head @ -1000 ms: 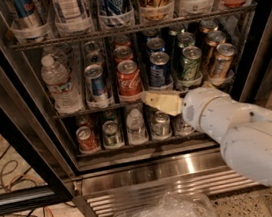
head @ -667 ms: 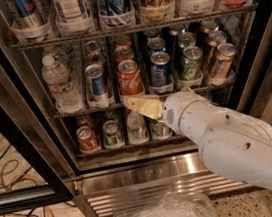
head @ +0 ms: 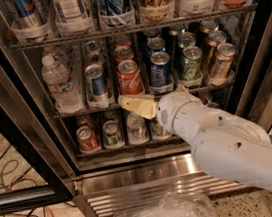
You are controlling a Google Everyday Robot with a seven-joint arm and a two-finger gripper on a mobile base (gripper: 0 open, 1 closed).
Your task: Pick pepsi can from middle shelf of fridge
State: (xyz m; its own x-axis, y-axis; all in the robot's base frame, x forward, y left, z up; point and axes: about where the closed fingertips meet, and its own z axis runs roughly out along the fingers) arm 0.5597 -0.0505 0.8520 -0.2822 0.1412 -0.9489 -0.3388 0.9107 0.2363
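Compared with a second ago, the gripper (head: 128, 103) has swung to the left. It was then below the pepsi can (head: 160, 70), and it now lies below the red Coca-Cola can (head: 129, 77), slightly further left and higher than in the frame just before this one. It sits across the front edge of the middle shelf (head: 71, 113) with its pale yellow tip pointing left and a little upward. From this angle it reads as one flat wedge, so whether it is spread or closed does not show. The white arm (head: 231, 142) runs in from the lower right and hides part of the bottom row of cans. The pepsi can has not moved. It stands upright at the front of its clear lane tray on the middle shelf of the fridge (head: 135, 175), with its long axis vertical and its top facing up. The Coca-Cola can is just beside it on the left and a green can (head: 188, 63) is on the right. More cans are lined up behind it. Its body is dark blue with pale markings, and its lid is silver. Further left on the same shelf stand a silver-and-light-blue can (head: 96, 84) and a water bottle (head: 60, 84).
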